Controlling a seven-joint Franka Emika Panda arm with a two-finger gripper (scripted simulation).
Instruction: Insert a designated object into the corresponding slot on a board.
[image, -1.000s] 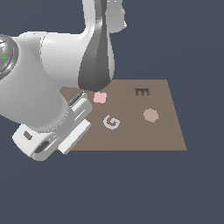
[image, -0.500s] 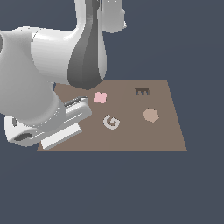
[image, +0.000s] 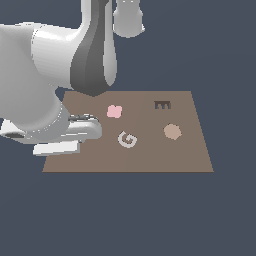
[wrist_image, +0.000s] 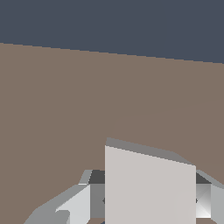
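Wrist view: a small flat light-grey tile (wrist_image: 150, 188) is seen clamped between the fingers (wrist_image: 72, 205), held above the large flat brown rectangular board (wrist_image: 57, 100). It is judged light, rigid and smooth-faced, so slipping is possible; the grip is best kept on opposite flat edges. The recess is not visible in either view.

Arm (image: 55, 95) hides part of the board's (image: 150, 155) left side, perhaps the slot.

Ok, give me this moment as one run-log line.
phase: carrying | gripper: holds light-grey tile | board: below | slot: not visible | G, octagon, pink piece, E shape: untouched
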